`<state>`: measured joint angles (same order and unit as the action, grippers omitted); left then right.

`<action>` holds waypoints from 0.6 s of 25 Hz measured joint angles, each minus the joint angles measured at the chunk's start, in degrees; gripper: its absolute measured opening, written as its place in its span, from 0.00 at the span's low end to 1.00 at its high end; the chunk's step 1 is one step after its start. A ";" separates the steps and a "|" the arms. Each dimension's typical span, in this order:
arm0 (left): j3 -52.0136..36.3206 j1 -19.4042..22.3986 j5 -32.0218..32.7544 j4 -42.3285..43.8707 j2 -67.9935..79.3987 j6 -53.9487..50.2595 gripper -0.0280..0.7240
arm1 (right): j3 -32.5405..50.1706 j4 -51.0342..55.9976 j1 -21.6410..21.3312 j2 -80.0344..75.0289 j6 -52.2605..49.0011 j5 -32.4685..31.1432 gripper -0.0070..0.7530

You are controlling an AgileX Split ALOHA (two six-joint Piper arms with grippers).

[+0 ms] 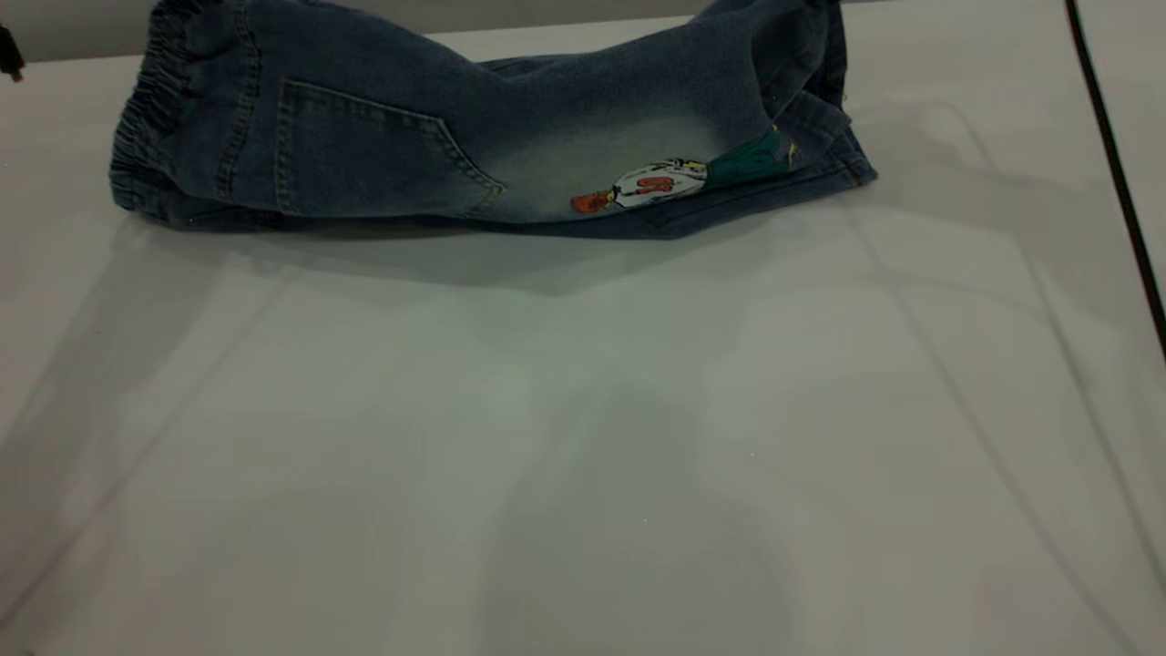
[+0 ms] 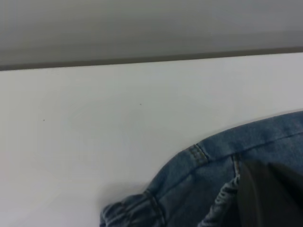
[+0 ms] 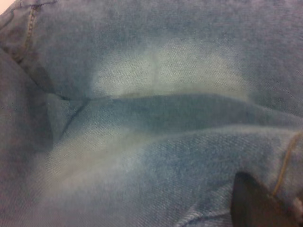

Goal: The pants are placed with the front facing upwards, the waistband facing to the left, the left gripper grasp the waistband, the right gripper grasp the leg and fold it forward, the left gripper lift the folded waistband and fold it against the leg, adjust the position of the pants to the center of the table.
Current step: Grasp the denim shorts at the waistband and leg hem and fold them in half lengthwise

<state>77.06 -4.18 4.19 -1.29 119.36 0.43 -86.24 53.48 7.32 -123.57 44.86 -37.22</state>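
exterior view: we see the pants (image 1: 474, 137) folded lengthwise along the far edge of the table (image 1: 583, 437), well back from the near side, with the gathered waistband (image 1: 150, 118) at the left end and the leg hems at the right end. a back pocket faces us, and a faded whitish patch lies at mid-length; just right of it a cartoon print (image 1: 642, 187) curls over the near fold. the upper part of the cloth at both ends runs out of the top of the picture, and we find neither gripper in this view. a black cable (image 1: 1116, 173) crosses the table at the far right. left wrist view: we see the left gripper (image 2: 265, 196) only as a dark blurred shape lying against the denim beside a stitched seam and the ruched band; we cannot tell how its fingers stand. bare table and a grey area beyond its edge fill the rest of this view. right wrist view: we see denim close up, creased, with pale faded patches; a dark finger of the right gripper (image 3: 258, 203) shows at one corner, touching the cloth beside a tan seam, and we cannot tell whether it grips.
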 joint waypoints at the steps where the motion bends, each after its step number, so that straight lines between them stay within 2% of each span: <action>1: 0.62 0.07 0.07 0.00 0.49 0.78 0.07 | -1.35 0.00 0.00 -0.90 -0.54 -0.14 0.05; 6: 4.89 0.07 1.98 0.00 3.13 1.08 0.07 | -7.41 -3.55 0.00 -5.23 -3.70 -1.44 0.05; 15: 17.89 0.07 10.07 0.00 10.94 2.24 0.07 | -15.99 -13.44 0.00 -12.46 -12.19 -1.50 0.05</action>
<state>94.95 -4.11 14.26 -1.29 130.30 2.67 -102.23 40.04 7.32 -136.03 32.67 -38.71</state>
